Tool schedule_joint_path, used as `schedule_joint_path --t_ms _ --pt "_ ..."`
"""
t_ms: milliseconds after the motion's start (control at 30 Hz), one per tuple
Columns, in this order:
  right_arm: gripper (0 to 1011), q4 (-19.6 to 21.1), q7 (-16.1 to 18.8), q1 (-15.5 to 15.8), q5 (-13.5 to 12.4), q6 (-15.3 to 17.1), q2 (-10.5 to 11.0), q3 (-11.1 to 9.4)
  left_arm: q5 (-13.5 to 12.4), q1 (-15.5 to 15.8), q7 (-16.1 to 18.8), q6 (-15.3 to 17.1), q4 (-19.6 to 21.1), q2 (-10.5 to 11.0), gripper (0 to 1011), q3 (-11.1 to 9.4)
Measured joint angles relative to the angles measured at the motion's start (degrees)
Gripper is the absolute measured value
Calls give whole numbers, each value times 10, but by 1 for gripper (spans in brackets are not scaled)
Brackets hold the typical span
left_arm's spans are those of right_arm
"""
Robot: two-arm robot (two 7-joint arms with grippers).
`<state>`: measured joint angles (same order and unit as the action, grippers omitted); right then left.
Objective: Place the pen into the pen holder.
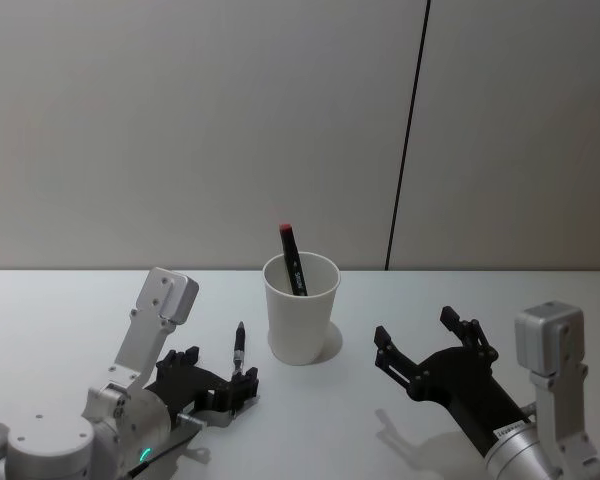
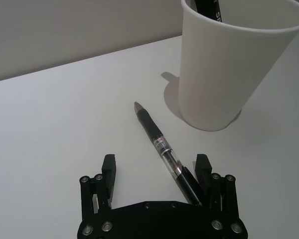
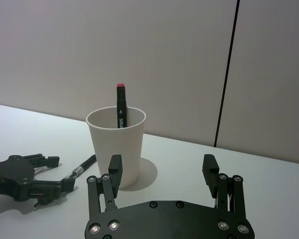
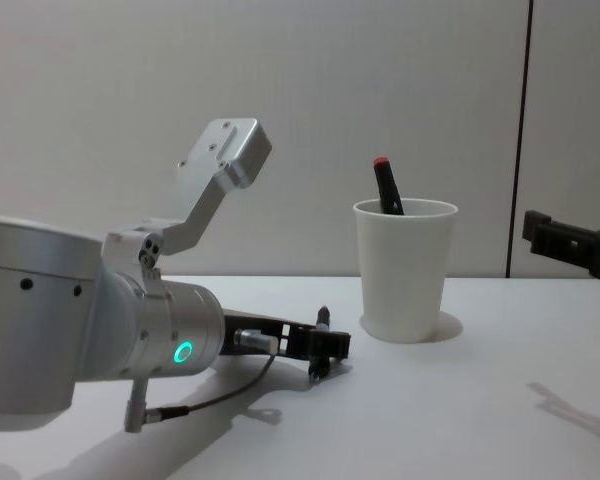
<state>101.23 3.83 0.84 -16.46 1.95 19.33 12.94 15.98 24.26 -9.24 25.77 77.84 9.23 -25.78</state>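
Left gripper (image 2: 156,162) sits low on the desk (image 1: 60,300), fingers spread wide, clamping nothing. The pen (image 2: 159,142) lies flat between them, rear end close by one finger, tip toward the wall, left of the pen holder (image 1: 300,320) just beyond. Right gripper (image 1: 415,328) hovers beside it, wide open and empty. A red-capped marker (image 1: 292,255) leans inside.

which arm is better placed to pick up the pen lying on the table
Left. The left tool is open and straddles the pen, which lies on the table beside the cup. The right tool, also open, hovers on the cup's other side, away from the pen.
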Motion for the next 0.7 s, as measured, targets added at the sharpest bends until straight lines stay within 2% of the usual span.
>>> schedule_joint_path --t_ms 167,367,700 --pt "1001 0 0 0 0 0 0 0 0 -1 -1 -1 -1 -1 993 1" --pt "1001 0 0 0 0 0 0 0 -1 -2 -1 -1 -1 -1 874 3" --pt "1001 0 0 0 0 0 0 0 -2 -2 -1 -2 -2 -1 792 4"
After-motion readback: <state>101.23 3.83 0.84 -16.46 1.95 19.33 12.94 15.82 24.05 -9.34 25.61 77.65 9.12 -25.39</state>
